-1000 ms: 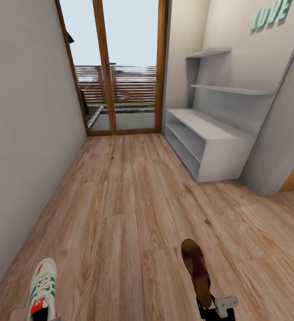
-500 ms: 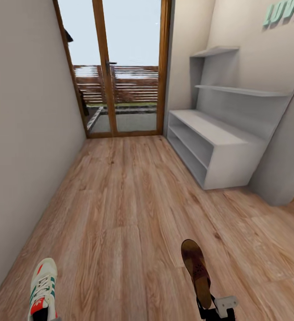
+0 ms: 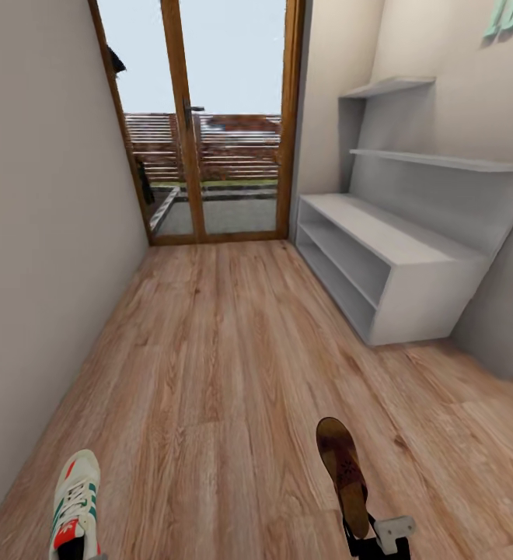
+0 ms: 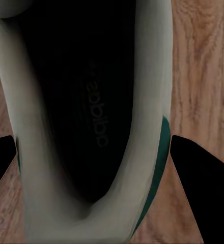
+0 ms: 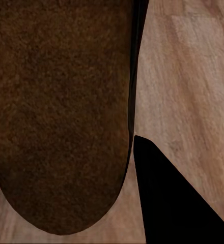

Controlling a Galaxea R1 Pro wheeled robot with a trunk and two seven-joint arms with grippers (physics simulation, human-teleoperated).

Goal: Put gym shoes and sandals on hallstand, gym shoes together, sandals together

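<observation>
Carrying one gym shoe (image 3: pixel 75 502) in the left gripper (image 4: pixel 94 152) and one sandal (image 3: pixel 342 470) in the right gripper (image 3: pixel 373 537), each clamped by its heel between the fingers, the robot faces the hallstand (image 3: pixel 396 260), far right and bare; nothing is placed.

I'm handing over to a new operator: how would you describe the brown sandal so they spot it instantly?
Start at the pale grey hallstand on the corridor's right side, then come back down the wood-plank floor toward the robot. The sandal is held in the right claw, toe pointing ahead. It is dark brown with a perforated toe, unlike the white, green-striped gym shoe.
</observation>
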